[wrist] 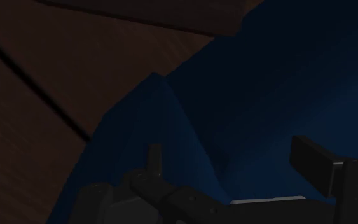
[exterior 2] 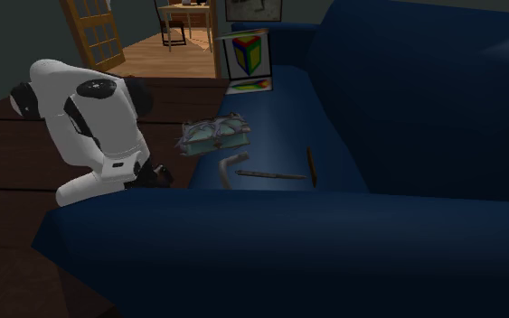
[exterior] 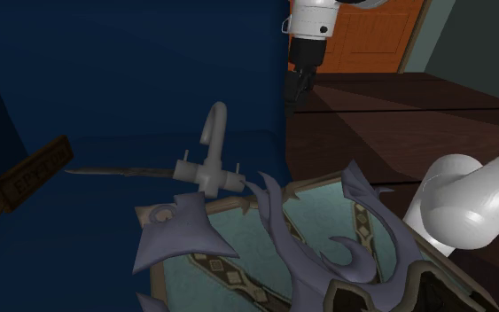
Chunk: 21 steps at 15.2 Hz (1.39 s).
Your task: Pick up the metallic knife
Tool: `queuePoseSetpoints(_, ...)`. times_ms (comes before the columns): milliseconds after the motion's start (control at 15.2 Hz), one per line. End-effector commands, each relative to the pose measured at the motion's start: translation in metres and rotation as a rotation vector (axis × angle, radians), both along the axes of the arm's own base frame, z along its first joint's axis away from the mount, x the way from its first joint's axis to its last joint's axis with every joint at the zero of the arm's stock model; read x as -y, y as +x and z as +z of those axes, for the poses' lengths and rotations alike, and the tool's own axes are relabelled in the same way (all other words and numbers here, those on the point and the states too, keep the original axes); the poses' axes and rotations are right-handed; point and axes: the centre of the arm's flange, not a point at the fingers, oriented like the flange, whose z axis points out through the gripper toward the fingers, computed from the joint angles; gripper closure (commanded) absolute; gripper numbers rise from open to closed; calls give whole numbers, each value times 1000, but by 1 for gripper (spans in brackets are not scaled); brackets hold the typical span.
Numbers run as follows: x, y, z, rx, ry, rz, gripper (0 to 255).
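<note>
Hanging open over the edge of a blue sofa, away from the knife.
Nearest in the shoulder view sits an ornate tray [exterior: 230, 234], then a grey faucet [exterior: 210, 158]. The metallic knife [exterior: 50, 165] lies flat on the sofa seat [exterior: 70, 253], and the black fingers [wrist: 314, 162] stand apart beyond.

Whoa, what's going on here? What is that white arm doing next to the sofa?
A white robot arm is meant to pick up a knife that lies on the seat of the blue sofa, beside a grey tap and an ornate tray. Its gripper is open and empty, hovering by the sofa's edge above the brown floor, well apart from the knife. Nothing is grasped yet.
</note>
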Motion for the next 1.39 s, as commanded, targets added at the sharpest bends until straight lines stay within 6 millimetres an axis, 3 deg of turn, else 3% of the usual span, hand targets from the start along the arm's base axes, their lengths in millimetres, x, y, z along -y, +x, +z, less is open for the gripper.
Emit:
queuePoseSetpoints(0, -25, 16, 2, 4, 1, 34, 0)
queuePoseSetpoints(660, -147, 63, 7, 20, 2, 200, 0)
queuePoseSetpoints(1320, -275, 90, 14, 37, 3, 366, 0)
